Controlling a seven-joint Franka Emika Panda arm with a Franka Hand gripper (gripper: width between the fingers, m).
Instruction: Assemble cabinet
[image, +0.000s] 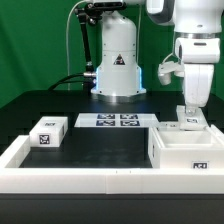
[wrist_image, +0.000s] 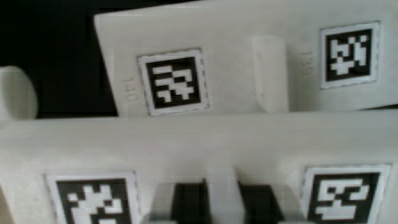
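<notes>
Here the end effector (image: 191, 112) pinches a small white tagged block (image: 194, 123), jaws nearly together, beside the cabinet (image: 183, 158).

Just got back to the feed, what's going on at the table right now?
The arm's gripper is lowered on the exterior view's right, onto a small white tagged part at the far side of the cabinet. It is actually gripping it. Another tagged block sits apart on the exterior view's left, with the marker board between them.
</notes>
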